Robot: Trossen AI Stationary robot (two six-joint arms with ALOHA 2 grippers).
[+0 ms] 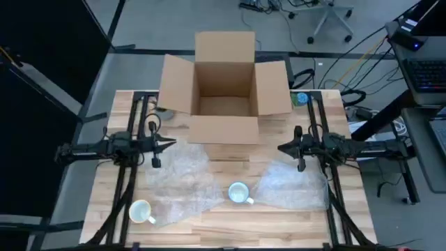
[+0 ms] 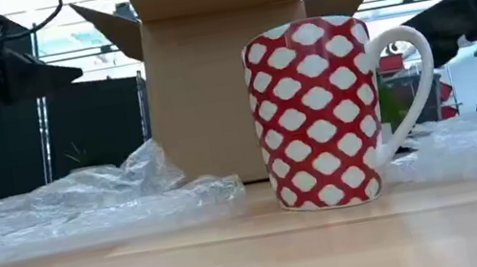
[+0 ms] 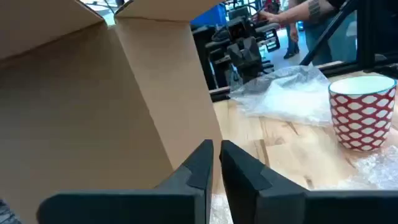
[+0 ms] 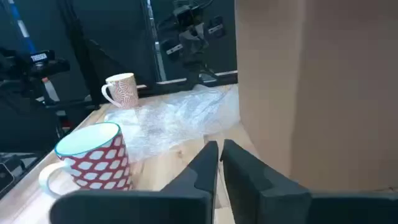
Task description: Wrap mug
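Both tools, left [image 1: 167,144] and right [image 1: 282,148], are being held pressed together, empty, above the worktop [image 1: 223,222], clear of the 2 mugs.

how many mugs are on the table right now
2. The red-and-white patterned mug stands near the table's front centre, between the two bubble wrap sheets. A second mug sits at the front left corner, on the wrap's edge. The open cardboard box looks empty.

Upright red-and-white mug [image 2: 318,112] on table
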